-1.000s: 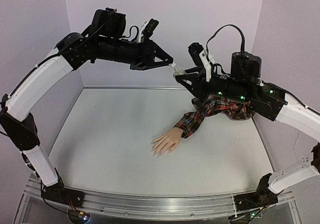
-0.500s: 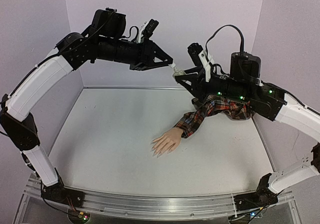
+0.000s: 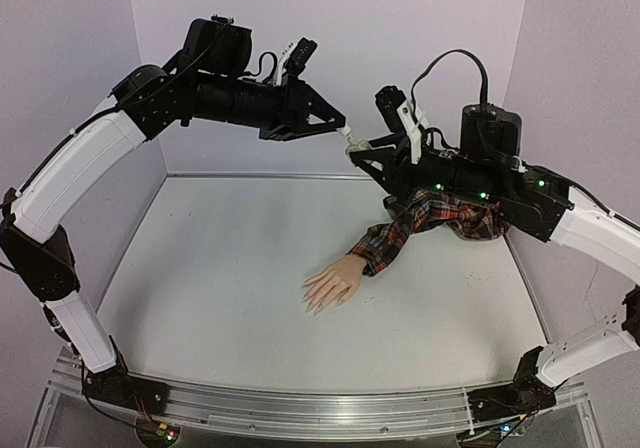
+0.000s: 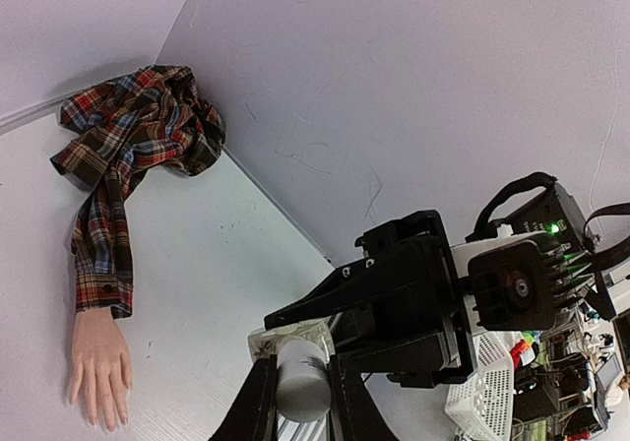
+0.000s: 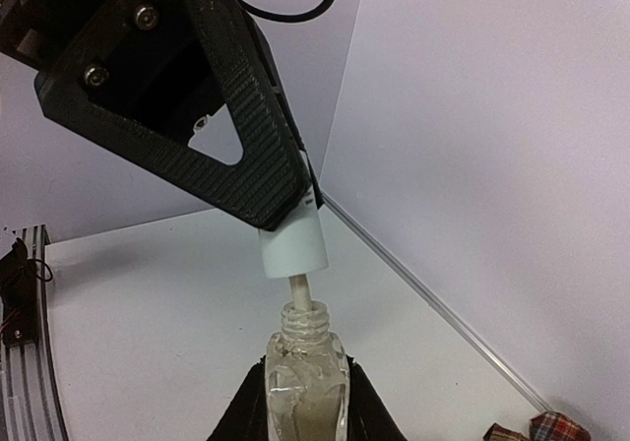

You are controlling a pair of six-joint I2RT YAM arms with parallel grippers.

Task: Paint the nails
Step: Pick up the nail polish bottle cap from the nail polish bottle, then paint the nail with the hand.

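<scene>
The right gripper (image 5: 302,407) is shut tight around the small clear bottle (image 5: 302,367). Its neck points at the white cap (image 5: 292,242). The left gripper (image 4: 300,411) is pinched shut on that cap. The cap is off the neck, with a small gap. The thin brush stem (image 5: 296,288) under it goes down into the bottle.

I think the job right now is to pull the brush out. To do it well, the left gripper should draw the cap straight back along the stem, and slowly. Then the brush will not scrape the neck or flick drops. The right gripper should hold the bottle very steady so nothing spills.

Both grippers hang high in the air, above and behind the mannequin hand (image 3: 332,284). They are well apart from it. The mannequin hand lies flat on the table (image 3: 220,268). The red plaid sleeve (image 3: 400,230) runs back from its wrist.

The nails (image 3: 312,306) are at its fingertips, on the side away from the sleeve. They are too small to see well. The brush must come down and forward to reach them.
</scene>
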